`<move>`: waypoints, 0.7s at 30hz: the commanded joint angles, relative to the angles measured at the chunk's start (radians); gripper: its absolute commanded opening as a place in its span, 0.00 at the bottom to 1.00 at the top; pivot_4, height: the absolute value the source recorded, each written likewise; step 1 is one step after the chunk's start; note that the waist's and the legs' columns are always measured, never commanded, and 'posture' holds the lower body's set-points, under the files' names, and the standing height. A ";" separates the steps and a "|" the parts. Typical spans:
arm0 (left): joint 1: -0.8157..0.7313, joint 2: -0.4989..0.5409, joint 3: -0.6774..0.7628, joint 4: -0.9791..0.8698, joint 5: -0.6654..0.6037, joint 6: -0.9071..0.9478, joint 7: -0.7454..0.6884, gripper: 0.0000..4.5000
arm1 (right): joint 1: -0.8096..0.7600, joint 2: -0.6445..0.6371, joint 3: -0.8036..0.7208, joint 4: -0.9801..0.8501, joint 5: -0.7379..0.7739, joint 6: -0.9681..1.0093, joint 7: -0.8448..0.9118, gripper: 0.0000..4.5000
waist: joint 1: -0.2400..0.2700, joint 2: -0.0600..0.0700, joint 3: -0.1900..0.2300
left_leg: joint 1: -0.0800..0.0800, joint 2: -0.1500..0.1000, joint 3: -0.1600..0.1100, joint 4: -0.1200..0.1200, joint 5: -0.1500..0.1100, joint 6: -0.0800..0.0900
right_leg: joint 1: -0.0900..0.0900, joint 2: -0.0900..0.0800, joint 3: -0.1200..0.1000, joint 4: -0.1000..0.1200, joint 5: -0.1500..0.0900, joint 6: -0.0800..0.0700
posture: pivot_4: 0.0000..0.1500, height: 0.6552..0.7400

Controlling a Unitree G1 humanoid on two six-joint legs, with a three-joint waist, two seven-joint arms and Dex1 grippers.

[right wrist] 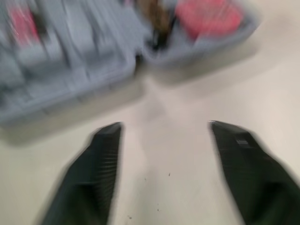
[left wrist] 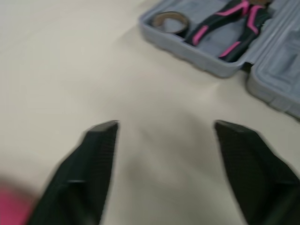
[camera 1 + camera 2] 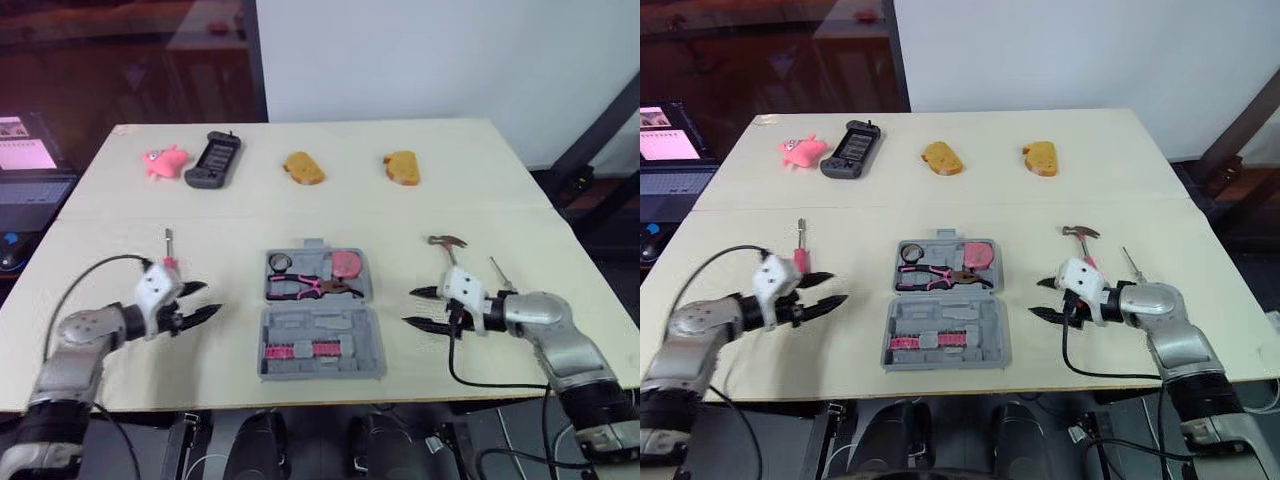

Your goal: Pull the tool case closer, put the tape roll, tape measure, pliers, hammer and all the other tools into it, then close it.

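The bench (image 3: 500, 200) carries all the things. The tool case (image 3: 360, 335) lies open and flat between the two hands, with its near edge close to the front of the bench, so I think it needs little more pulling. It is a grey plastic shell and looks stiff and rather light. It should slide easily on the smooth top. For closing, the outer rim of the far half seems the best place to take hold.

The left hand (image 3: 205, 300) is spread wide and empty, with its fingers pointing toward the case. The right hand (image 3: 412, 307) is the same, released and holding nothing.

The hammer (image 3: 447, 242) lies just beyond the right hand. It is probably the heaviest tool, with the weight in the metal head, so a grasp on the handle near the head should keep it from tipping.

The pliers (image 3: 305, 288) already lie in the far half of the case. The tape measure (image 3: 347, 264) is beside them toward the right hand, and the tape roll (image 3: 280, 263) toward the left hand.

A thin screwdriver (image 3: 497, 272) lies just outside the right wrist. A pink-handled screwdriver (image 3: 169, 245) lies just beyond the left hand. Both are slim and may roll, so it is better to grasp them across the handle.
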 commanded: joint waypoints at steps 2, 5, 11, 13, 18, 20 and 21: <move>0.130 0.060 0.217 0.011 -0.092 -0.026 -0.029 0.99 | 0.074 -0.045 -0.172 -0.085 0.116 0.055 -0.010 0.98 | 0.003 0.000 0.000 | 0.000 0.000 0.000 0.000 0.000 0.000 | -0.001 0.000 0.000 0.000 0.000 0.000 | 1.00 0.75; 0.193 0.075 0.325 0.078 -0.133 -0.019 -0.035 0.99 | 0.140 -0.065 -0.281 -0.050 0.157 0.072 -0.014 0.98 | 0.010 0.000 0.000 | 0.000 0.000 -0.001 0.000 -0.001 0.000 | -0.003 -0.002 -0.001 -0.002 -0.002 -0.004 | 1.00 0.75; 0.244 0.094 0.437 0.255 -0.178 -0.051 -0.109 0.99 | 0.185 -0.084 -0.385 0.019 0.190 0.071 -0.016 0.98 | 0.007 -0.001 0.000 | 0.000 -0.001 0.000 0.000 -0.001 0.000 | -0.003 -0.006 -0.001 -0.003 -0.003 -0.004 | 1.00 0.75; 0.243 0.101 0.468 0.297 -0.192 -0.059 -0.111 0.99 | 0.190 -0.088 -0.419 0.052 0.200 0.065 -0.015 0.98 | 0.007 -0.001 0.000 | 0.000 0.000 -0.001 0.000 -0.001 0.001 | -0.003 -0.005 -0.001 -0.003 -0.003 -0.004 | 1.00 0.75; 0.243 0.107 0.491 0.320 -0.195 -0.073 -0.110 0.99 | 0.217 -0.126 -0.462 0.112 0.187 0.028 0.003 0.98 | 0.007 -0.001 0.000 | 0.000 -0.001 0.000 0.000 -0.002 0.001 | -0.003 -0.006 -0.001 -0.003 -0.003 -0.004 | 1.00 0.75; 0.238 0.102 0.488 0.304 -0.197 -0.074 -0.107 0.99 | 0.217 -0.132 -0.465 0.108 0.196 0.033 0.005 0.98 | 0.005 -0.001 0.000 | 0.000 -0.001 0.000 0.000 -0.002 0.001 | -0.003 -0.006 -0.001 -0.003 -0.003 -0.004 | 1.00 0.75; 0.233 0.098 0.488 0.296 -0.201 -0.074 -0.104 0.99 | 0.216 -0.132 -0.466 0.102 0.198 0.037 0.005 0.98 | 0.004 -0.001 0.000 | 0.000 0.000 0.000 0.000 -0.002 0.001 | -0.003 -0.006 -0.001 -0.003 -0.003 -0.004 | 1.00 0.75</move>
